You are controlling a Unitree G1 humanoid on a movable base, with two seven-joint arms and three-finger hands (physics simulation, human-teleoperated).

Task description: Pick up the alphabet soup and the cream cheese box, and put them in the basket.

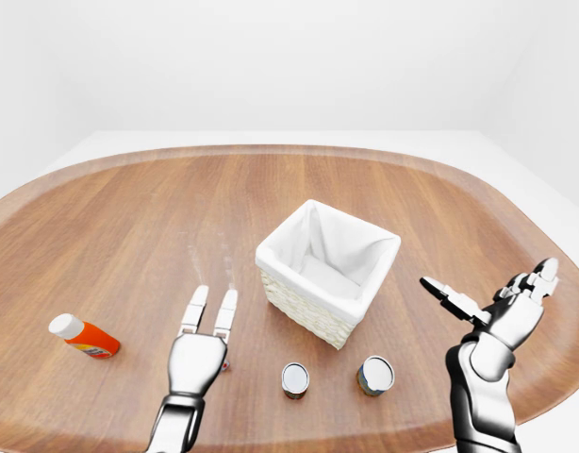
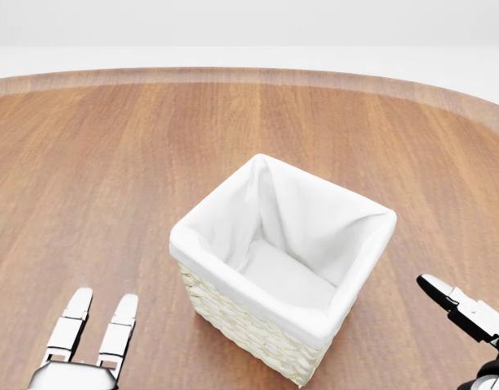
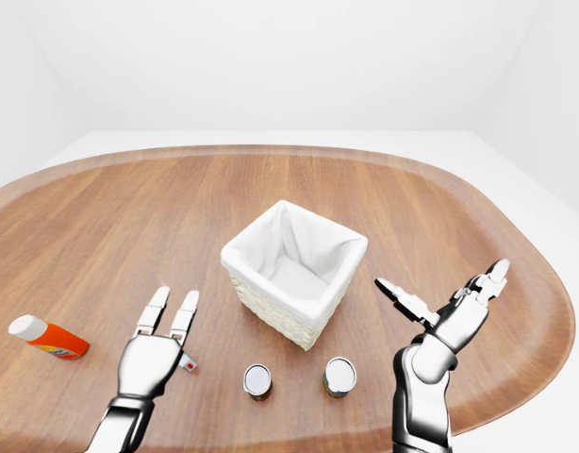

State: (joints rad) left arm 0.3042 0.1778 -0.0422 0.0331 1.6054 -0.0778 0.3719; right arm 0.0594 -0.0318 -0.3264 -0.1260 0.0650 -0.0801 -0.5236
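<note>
The white-lined wicker basket stands in the middle of the wooden table and holds nothing. Two small cans stand upright below it in the left-eye view, one on the left and one on the right; I cannot read their labels to tell which is the alphabet soup. A small white and red thing peeks out beside my left hand, mostly hidden. My left hand is open, fingers straight, left of the basket. My right hand is open and empty, right of the basket, above the table.
An orange bottle with a white cap lies on its side at the far left. The round wooden table has its rim under my right hand.
</note>
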